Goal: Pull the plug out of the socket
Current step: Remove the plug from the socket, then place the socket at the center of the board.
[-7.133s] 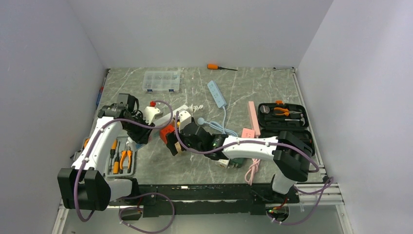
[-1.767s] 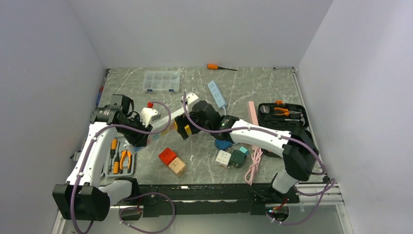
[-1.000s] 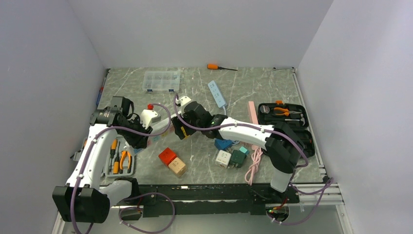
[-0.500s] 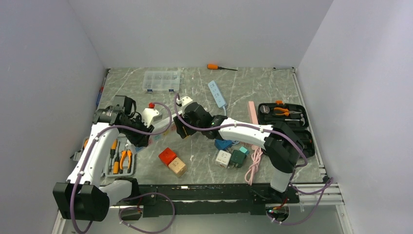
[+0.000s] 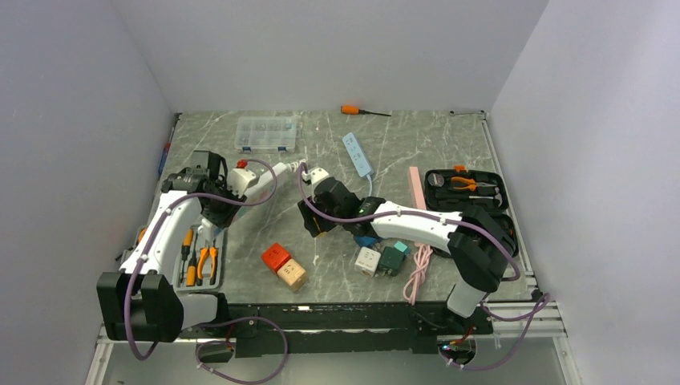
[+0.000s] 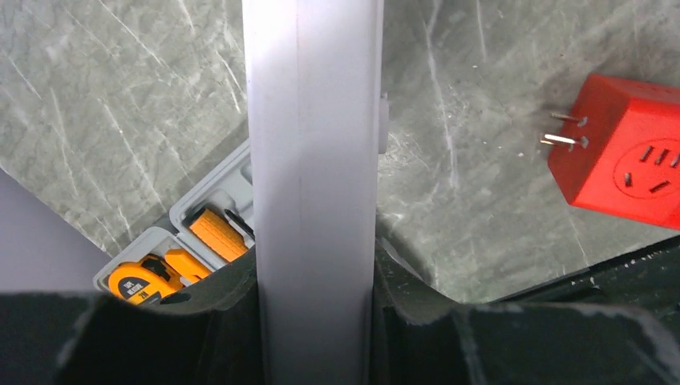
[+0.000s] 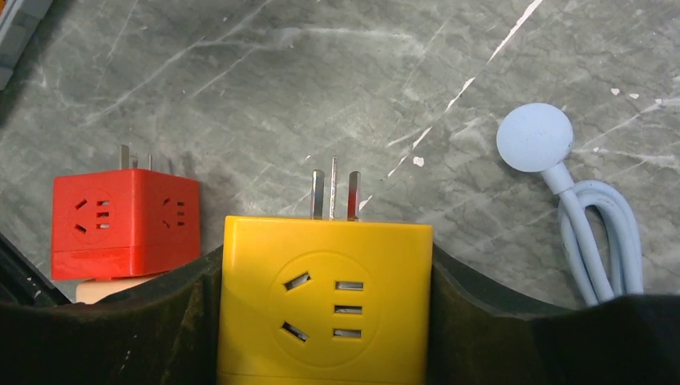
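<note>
The white power strip is held off the table in my left gripper. In the left wrist view the strip runs straight up between the shut fingers of my left gripper. My right gripper is shut on the yellow cube plug. Its three metal prongs are bare and point away from my right gripper. The plug is apart from the strip, to the strip's right and nearer to me.
A red cube leans on a wooden cube. White and dark green cubes and a pink cable lie near right. A blue strip, black tool case, clear box and grey tool tray surround.
The yellow plug has come out of the white strip. My right gripper moved right and toward me with it. My left gripper swung the strip back and left.
</note>
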### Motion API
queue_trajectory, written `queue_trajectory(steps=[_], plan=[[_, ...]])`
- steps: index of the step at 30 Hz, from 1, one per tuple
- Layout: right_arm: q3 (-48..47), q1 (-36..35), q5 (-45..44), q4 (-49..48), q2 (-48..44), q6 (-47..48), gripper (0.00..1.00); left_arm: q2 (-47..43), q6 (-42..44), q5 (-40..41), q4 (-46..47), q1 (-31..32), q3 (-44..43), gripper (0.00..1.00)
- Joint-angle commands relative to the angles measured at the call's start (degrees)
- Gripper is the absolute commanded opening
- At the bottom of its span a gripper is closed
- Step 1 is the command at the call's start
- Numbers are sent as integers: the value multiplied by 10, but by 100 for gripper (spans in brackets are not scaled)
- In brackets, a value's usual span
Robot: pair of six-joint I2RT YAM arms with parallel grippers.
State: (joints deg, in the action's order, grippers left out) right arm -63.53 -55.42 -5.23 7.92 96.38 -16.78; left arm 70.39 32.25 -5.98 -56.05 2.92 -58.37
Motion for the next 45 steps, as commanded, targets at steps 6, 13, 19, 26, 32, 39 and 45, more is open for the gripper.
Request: queue_trajectory(steps=[6,13,19,26,32,39,45], plan=[[29,-8,-12,-18,-64,-15,0,15,-7,-40,78,3,1,0],[99,-55,-41,-27,-99,-43,0,79,-5,-58,120,2,-6,0],[128,-82,-75,-35,-81,-74,0,143,-11,-50,162,2,-19,0],[141,-84,-97,-38,-74,-85,0,178,-23,-30,193,2,-11,0],[122,-82,-110,-27,-46,-75,0,187,-25,-32,196,2,13,22],[119,-82,-115,-41,-21,-79,0,169,-14,-67,157,2,14,55],[122,-82,-118,-51,6,-80,0,116,-5,-102,100,2,-9,99]])
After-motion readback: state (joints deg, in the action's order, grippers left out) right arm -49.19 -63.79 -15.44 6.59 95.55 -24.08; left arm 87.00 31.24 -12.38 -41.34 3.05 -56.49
